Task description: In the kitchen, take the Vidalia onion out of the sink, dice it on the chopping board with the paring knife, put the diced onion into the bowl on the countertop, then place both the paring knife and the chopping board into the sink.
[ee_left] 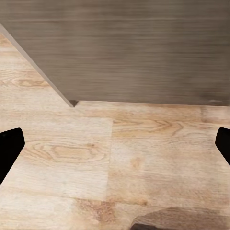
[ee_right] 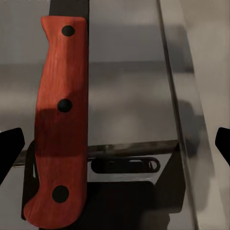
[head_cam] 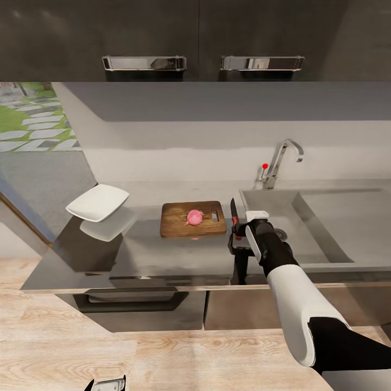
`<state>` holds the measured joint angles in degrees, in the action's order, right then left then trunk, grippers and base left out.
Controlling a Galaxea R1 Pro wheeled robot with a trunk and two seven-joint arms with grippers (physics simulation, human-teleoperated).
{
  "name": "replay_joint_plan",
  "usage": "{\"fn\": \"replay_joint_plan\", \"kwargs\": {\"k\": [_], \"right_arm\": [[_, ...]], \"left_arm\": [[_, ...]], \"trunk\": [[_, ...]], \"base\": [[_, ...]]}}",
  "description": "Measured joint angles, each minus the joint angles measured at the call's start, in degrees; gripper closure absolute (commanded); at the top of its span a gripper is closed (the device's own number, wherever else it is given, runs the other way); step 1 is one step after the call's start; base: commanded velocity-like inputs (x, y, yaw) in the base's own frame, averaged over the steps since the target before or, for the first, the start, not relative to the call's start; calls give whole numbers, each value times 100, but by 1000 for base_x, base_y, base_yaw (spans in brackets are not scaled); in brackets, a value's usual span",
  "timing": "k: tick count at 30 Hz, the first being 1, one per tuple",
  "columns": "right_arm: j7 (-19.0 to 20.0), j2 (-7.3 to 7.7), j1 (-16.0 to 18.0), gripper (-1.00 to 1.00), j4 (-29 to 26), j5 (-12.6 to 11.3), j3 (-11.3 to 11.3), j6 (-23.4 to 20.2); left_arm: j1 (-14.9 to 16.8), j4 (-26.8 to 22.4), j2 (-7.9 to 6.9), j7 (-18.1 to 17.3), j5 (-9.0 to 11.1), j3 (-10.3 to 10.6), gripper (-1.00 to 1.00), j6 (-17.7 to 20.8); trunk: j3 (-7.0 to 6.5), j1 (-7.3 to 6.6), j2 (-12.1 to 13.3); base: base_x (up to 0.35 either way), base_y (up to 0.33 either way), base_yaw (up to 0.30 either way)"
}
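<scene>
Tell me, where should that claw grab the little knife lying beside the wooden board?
Probably by the red handle of the paring knife, coming straight down from above. It lies flat on the countertop, blade pointing toward the wall, handle toward the robot. The right gripper hovers over it, fingers spread either side of the handle's narrow width.

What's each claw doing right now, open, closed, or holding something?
Left claw: open, empty, hanging over the wooden floor.
Right claw: open, above the paring knife on the countertop, not gripping it.
</scene>
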<state>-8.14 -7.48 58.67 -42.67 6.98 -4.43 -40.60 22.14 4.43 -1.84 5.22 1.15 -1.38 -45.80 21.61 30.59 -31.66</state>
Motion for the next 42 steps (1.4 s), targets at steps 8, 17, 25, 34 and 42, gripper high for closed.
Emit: {"fn": "replay_joint_plan", "kwargs": {"k": [8, 17, 25, 34, 42], "right_arm": [[0, -5, 0, -100, 1, 0, 0, 1], [0, -16, 0, -100, 1, 0, 11, 0], [0, -24, 0, -100, 6, 0, 17, 1], [0, -26, 0, -100, 53, 0, 18, 2], [1, -26, 0, -100, 111, 0, 18, 138]], "left_arm": [[0, 0, 0, 0, 0, 1, -100, 0], [0, 0, 0, 0, 0, -1, -100, 0], [0, 0, 0, 0, 0, 0, -100, 0], [0, 0, -1, 0, 0, -1, -100, 0], [0, 0, 0, 0, 0, -1, -100, 0]], "trunk": [[0, 0, 0], [0, 0, 0], [0, 0, 0], [0, 0, 0], [0, 0, 0]], "base": [[72, 0, 0], [7, 0, 0], [0, 0, 0], [0, 0, 0], [0, 0, 0]]}}
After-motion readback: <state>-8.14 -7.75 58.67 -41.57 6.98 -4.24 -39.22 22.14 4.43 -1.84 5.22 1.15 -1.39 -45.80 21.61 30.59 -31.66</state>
